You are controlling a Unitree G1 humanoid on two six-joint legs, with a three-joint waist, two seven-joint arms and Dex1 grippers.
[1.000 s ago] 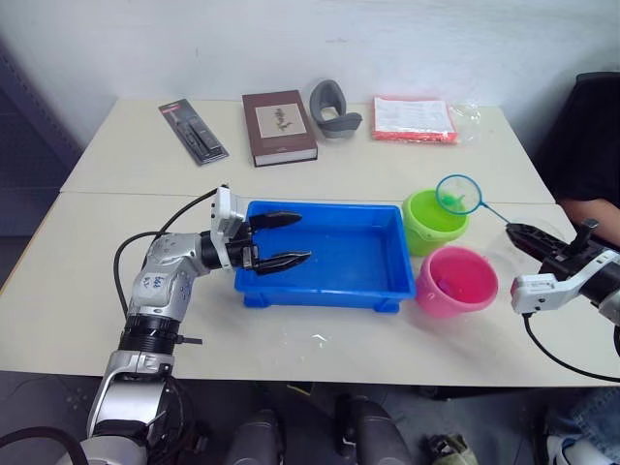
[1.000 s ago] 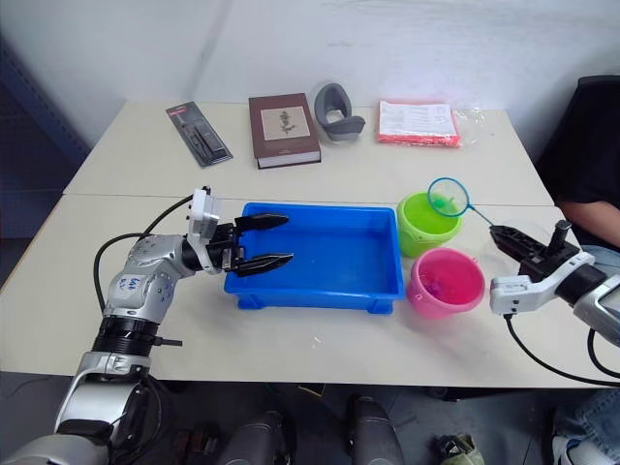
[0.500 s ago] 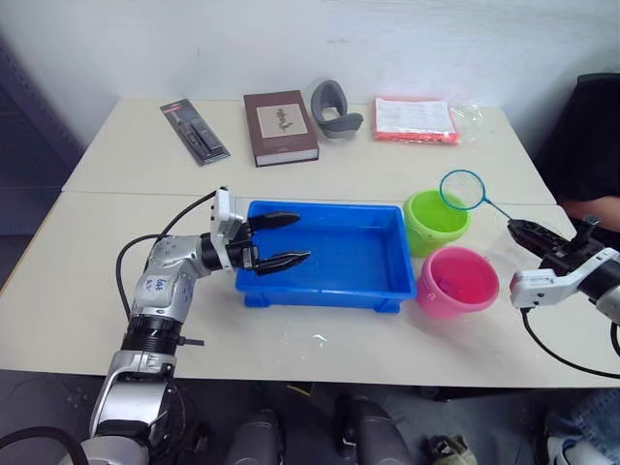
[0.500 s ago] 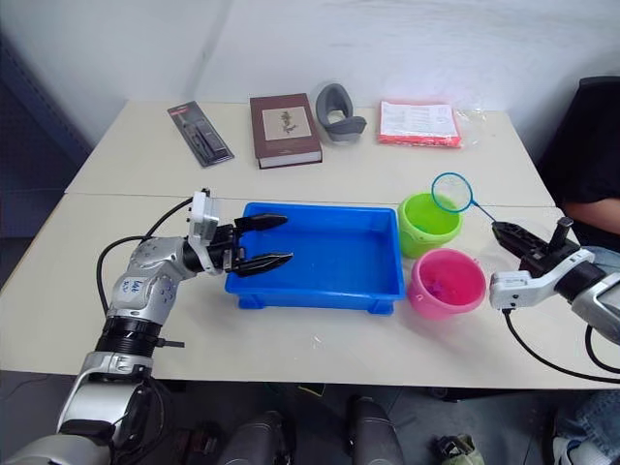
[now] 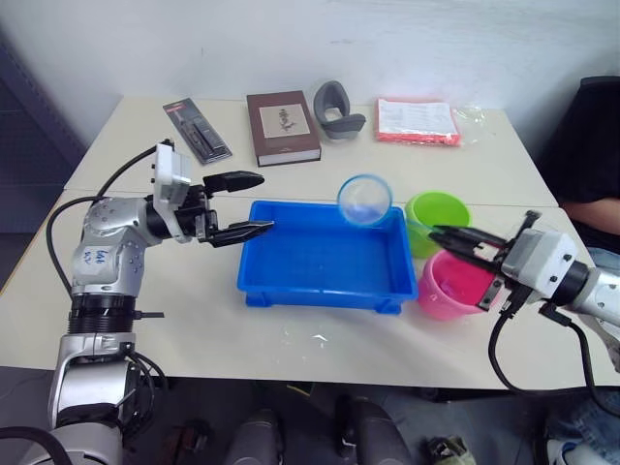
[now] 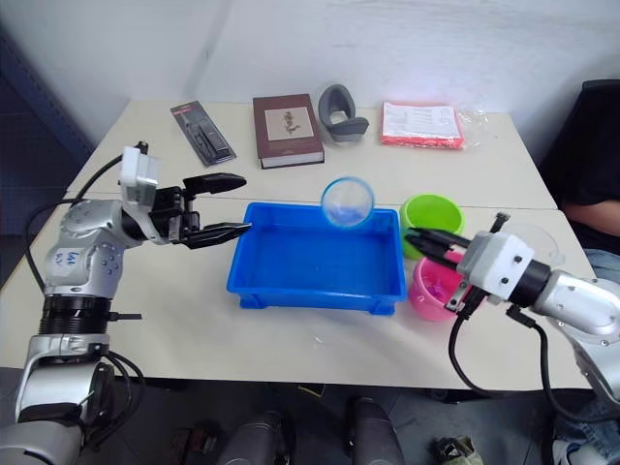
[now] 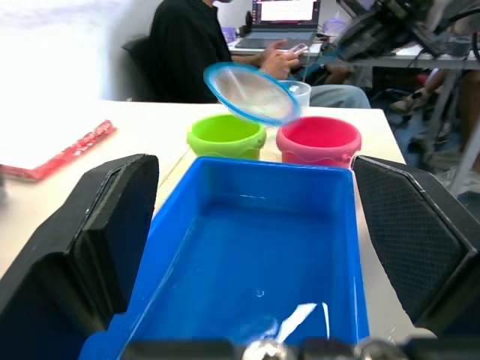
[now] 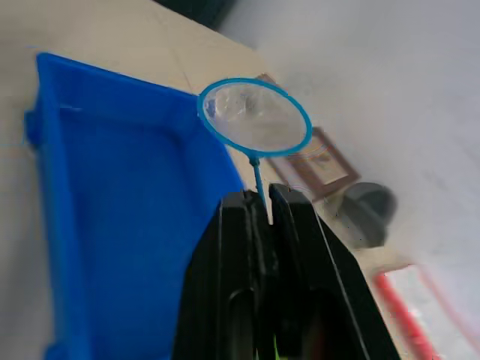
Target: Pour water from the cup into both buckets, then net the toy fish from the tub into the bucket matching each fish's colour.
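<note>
Two grippers in play: my right gripper [image 5: 455, 236] is clamped on the net [image 5: 365, 200] handle, hoop held in the air over the far rim of the tub [image 5: 291, 286], while my left gripper [image 5: 247, 204] hangs with fingers apart just off the tub's left end, holding nothing. The net's long axis runs from my right gripper leftward across the tub, hoop end pointing left and tilted up, with the green bucket [image 5: 436, 215] and pink bucket [image 5: 450, 286] just right of the tub. Risk as I judge it: I can't make out any fish in the tub, so a blind scoop could come up empty, and the thin handle could slip or twist in the pinch, or my right arm could knock the pink bucket.
</note>
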